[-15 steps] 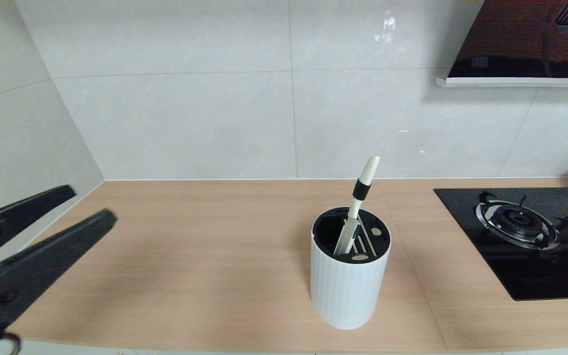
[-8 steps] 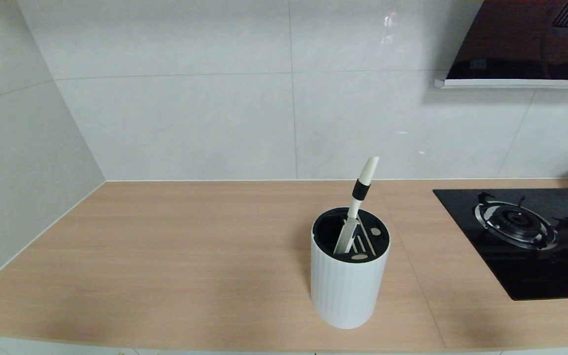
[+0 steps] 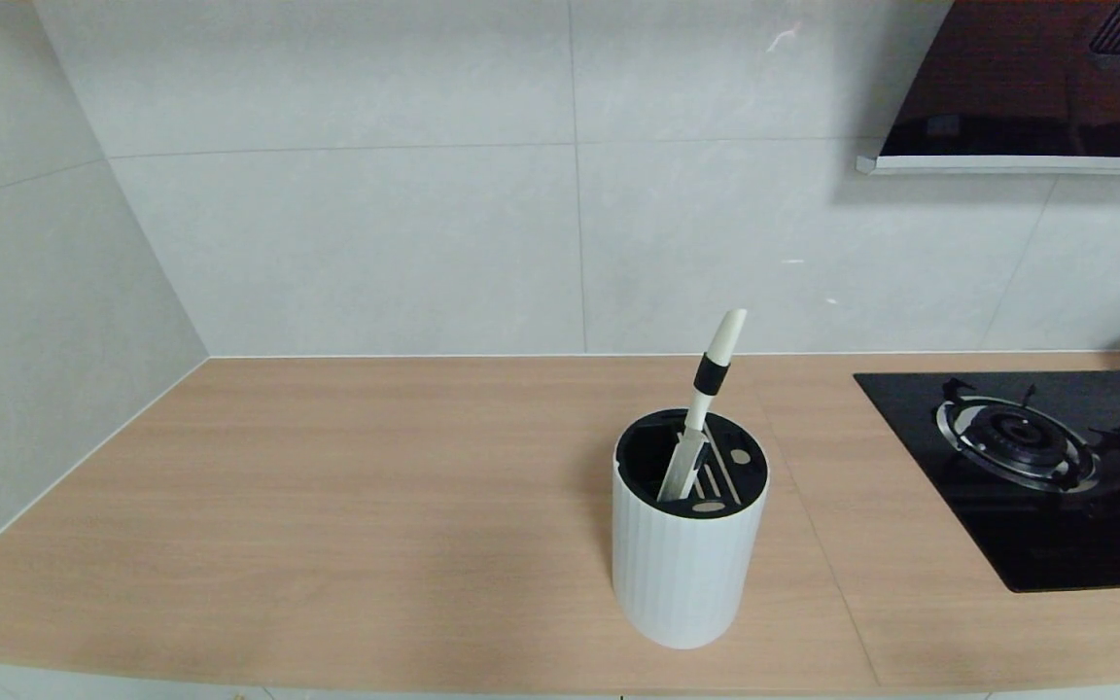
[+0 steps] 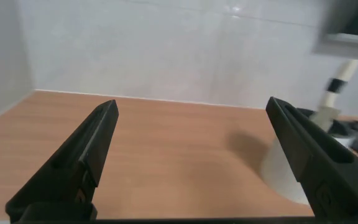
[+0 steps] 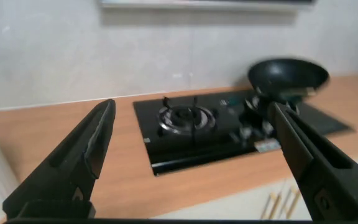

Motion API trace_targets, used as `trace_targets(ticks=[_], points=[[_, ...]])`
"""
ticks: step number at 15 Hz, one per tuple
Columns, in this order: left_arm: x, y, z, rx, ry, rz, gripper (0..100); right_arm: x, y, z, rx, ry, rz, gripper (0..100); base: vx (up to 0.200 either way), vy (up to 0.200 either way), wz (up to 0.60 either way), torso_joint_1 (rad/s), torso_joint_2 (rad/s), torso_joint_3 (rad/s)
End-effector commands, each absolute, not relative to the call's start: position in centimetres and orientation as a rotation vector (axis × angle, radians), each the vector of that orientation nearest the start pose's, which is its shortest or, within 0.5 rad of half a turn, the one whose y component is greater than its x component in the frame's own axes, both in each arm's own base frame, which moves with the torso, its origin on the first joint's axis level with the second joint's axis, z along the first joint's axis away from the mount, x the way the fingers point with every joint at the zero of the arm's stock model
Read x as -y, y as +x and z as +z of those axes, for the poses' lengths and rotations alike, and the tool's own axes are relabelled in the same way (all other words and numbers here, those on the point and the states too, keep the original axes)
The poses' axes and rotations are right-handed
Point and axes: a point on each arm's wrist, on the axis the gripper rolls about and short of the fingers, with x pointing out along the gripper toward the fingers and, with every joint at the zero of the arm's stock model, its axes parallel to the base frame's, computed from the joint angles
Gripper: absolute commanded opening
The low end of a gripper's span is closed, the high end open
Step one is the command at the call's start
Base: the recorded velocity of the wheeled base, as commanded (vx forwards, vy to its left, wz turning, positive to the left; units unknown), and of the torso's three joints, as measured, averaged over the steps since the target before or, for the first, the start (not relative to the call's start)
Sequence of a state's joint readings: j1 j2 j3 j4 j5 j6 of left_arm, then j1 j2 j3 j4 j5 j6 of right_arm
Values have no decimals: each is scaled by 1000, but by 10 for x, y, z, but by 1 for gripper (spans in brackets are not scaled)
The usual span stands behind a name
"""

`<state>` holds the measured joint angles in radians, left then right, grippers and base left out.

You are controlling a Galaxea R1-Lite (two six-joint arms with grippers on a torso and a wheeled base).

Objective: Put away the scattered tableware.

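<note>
White knife (image 3: 718,362) leans in holder (image 3: 682,569); left gripper (image 4: 191,109), right gripper (image 5: 191,107) fingers spread, empty, so avoid nudging it.

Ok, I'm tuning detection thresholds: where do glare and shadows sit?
Head view: a glint on the wall tile beside the range hood, which shades the wall below it; the knife holder casts a shadow leftward on the countertop. Left wrist view: that shadow darkens the countertop beside the knife holder. Right wrist view: the glass hob carries pale reflections.
</note>
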<state>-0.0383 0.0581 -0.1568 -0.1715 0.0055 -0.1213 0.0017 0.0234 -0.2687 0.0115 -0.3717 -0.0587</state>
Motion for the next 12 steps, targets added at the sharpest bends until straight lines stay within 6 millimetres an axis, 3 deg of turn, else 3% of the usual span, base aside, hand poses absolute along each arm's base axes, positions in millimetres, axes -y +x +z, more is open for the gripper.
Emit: trace_targets(ticks=[1, 4, 6, 10, 12], points=[[0, -30, 109, 232, -87, -1, 100, 8, -48, 134, 201, -14, -380, 100, 0, 0, 0, 0, 0, 0], [-2, -23, 81, 49, 1, 107, 100, 7, -32, 102, 94, -32, -330, 100, 0, 0, 0, 0, 0, 0], [-2, -23, 79, 37, 21, 117, 100, 6, -25, 86, 71, -39, -267, 100, 0, 0, 0, 0, 0, 0], [-1, -23, 77, 11, -10, 63, 100, 1, -23, 75, -9, 18, -57, 100, 0, 0, 0, 0, 0, 0], [-1, -23, 77, 11, -16, 63, 100, 1, -23, 76, -8, 6, -35, 100, 0, 0, 0, 0, 0, 0]])
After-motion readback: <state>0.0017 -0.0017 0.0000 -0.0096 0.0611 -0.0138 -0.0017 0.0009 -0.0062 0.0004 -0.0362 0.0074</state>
